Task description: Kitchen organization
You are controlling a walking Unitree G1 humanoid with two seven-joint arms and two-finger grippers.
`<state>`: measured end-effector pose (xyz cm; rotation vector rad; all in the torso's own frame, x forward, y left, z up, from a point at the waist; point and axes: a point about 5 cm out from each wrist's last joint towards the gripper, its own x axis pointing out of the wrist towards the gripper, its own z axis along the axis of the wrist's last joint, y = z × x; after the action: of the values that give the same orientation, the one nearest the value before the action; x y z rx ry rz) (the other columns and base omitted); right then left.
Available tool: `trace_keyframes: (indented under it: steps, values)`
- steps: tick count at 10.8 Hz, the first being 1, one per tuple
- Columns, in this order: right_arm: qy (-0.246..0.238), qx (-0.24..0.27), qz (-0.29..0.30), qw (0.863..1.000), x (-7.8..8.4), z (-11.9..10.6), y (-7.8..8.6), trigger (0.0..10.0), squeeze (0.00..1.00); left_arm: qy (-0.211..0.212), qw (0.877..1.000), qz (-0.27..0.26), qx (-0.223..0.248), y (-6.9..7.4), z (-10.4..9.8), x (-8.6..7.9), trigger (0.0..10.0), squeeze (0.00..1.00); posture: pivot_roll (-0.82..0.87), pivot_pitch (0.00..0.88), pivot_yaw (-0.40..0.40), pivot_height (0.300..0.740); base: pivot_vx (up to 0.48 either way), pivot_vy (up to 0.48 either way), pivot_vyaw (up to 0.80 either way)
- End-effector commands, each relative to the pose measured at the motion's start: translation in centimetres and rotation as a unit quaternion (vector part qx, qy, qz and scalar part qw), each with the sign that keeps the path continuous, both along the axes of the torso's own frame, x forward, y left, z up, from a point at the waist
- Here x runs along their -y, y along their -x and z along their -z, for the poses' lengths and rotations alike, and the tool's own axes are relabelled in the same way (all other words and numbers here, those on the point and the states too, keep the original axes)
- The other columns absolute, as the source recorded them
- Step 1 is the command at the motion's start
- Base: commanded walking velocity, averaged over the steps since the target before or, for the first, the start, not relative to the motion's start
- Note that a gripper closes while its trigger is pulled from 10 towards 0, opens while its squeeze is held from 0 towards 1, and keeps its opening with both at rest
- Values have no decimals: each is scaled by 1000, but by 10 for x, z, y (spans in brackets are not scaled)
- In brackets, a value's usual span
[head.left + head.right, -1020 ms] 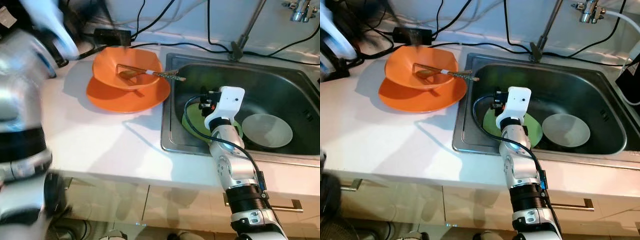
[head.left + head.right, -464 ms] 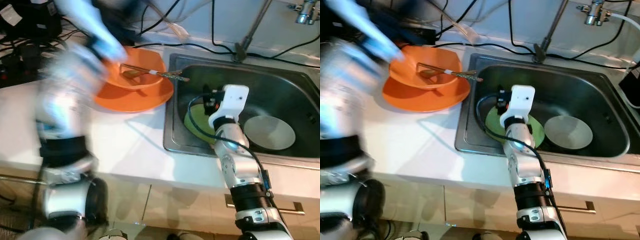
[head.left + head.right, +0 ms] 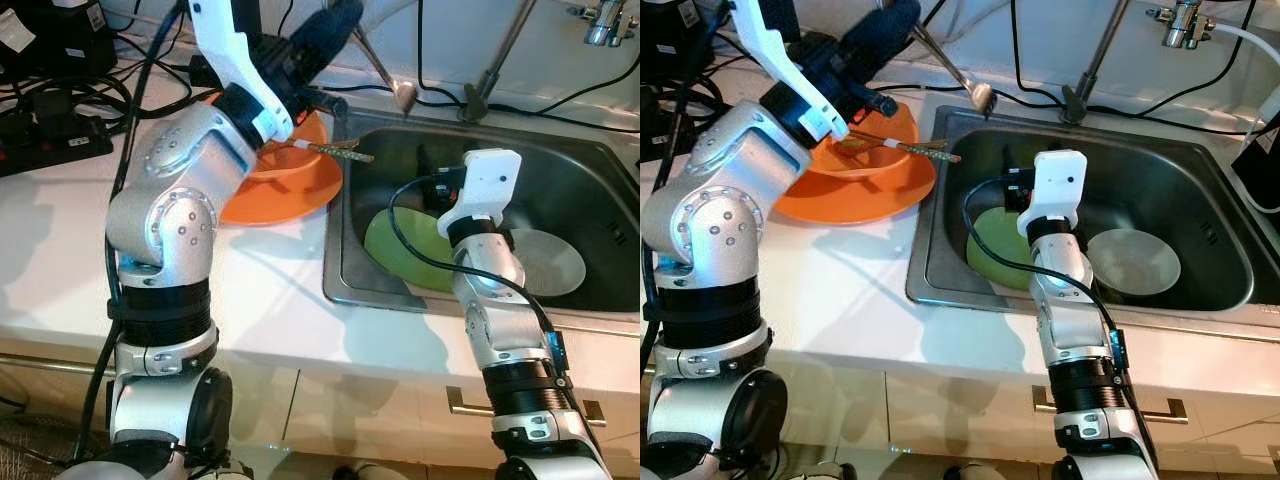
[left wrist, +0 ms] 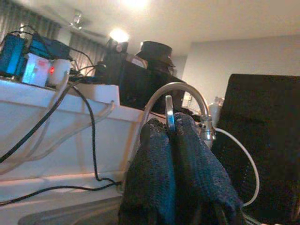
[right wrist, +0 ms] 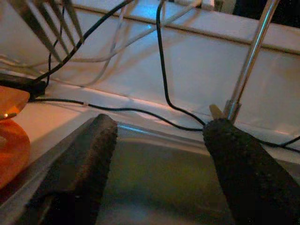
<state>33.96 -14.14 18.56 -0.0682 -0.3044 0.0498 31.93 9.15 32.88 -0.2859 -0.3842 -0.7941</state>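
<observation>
Left eye view: a metal fork [image 3: 385,75] is clamped in the left gripper [image 3: 325,30] above the sink's [image 3: 600,150] back-left corner (right gripper [image 5: 159,178] spread over the basin). It is best lowered slowly, kept level.

The silver left arm is bent at the elbow and raised high, its forearm pointing up and to the right. The left gripper [image 3: 335,20] has its two black fingers pressed together. The silver right arm stands nearly upright, and the right gripper [image 5: 159,164] holds its black fingers [image 5: 77,168] wide apart.
</observation>
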Motion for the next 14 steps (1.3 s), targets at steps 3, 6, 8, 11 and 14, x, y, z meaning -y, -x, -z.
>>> trace_keyframes:
  steps: [3,6,8,11,14]
  values:
    - [29,43,-34,998,-3,-17,4,10000,1000,-10,1000,8,4,3,0,7,10000,0,-11,64,-115,740,0,0,0]
    - [40,62,-49,996,-6,-24,7,10000,1000,-19,1000,9,0,1,3,9,10000,0,-14,65,-116,740,0,0,0]
    - [45,71,-52,995,-7,-27,9,10000,1000,-23,1000,14,0,2,5,11,10000,0,-14,66,-115,740,0,0,0]
    - [66,87,-89,990,-20,-32,14,10000,0,-30,999,27,0,6,7,18,10000,0,-16,64,-113,740,0,0,0]
    - [69,98,-106,987,-25,-38,16,10000,0,-43,998,35,-7,8,9,22,10000,0,-16,64,-112,740,0,0,0]
